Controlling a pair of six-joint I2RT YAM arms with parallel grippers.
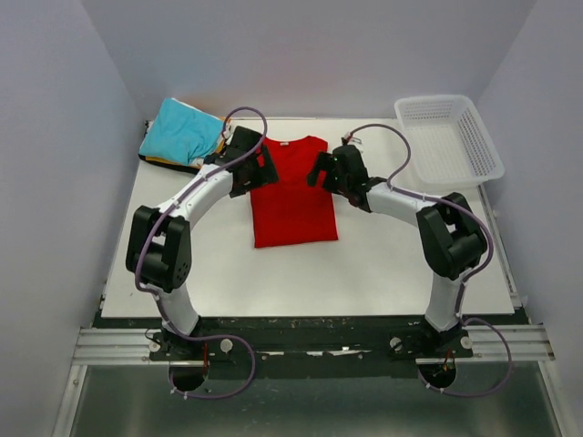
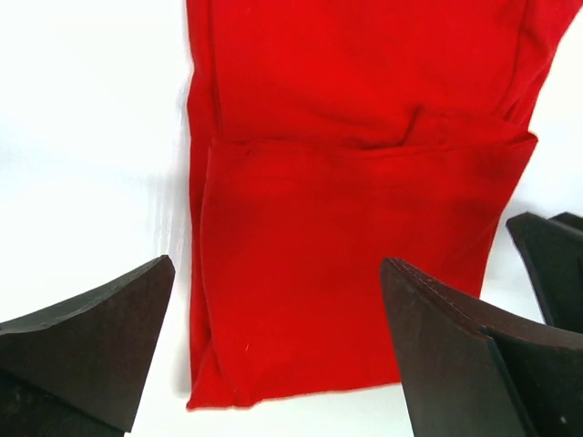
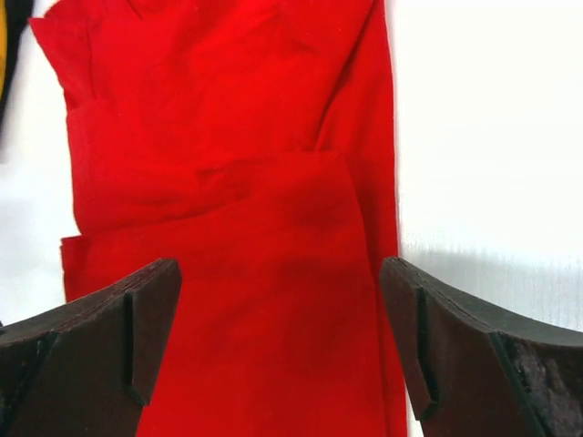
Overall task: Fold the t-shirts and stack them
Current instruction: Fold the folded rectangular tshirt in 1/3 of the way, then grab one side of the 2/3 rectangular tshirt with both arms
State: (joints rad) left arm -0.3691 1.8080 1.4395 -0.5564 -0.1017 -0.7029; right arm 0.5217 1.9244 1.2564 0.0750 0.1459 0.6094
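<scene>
The red t-shirt (image 1: 292, 196) lies flat in the middle of the table, collar toward the back, both sides folded in to a narrow rectangle. My left gripper (image 1: 262, 169) is open over its upper left edge, and my right gripper (image 1: 321, 171) is open over its upper right edge. In the left wrist view the red cloth (image 2: 346, 228) lies between and beyond the open fingers (image 2: 100, 337), nothing held. In the right wrist view the shirt (image 3: 237, 182) shows a folded flap between the open fingers (image 3: 446, 346). Folded shirts are stacked at the back left, turquoise (image 1: 182, 130) on top, with yellow-orange and black edges under it.
A white plastic mesh basket (image 1: 448, 138) stands at the back right corner. White walls close the table on three sides. The right gripper's dark finger (image 2: 551, 264) shows at the right edge of the left wrist view.
</scene>
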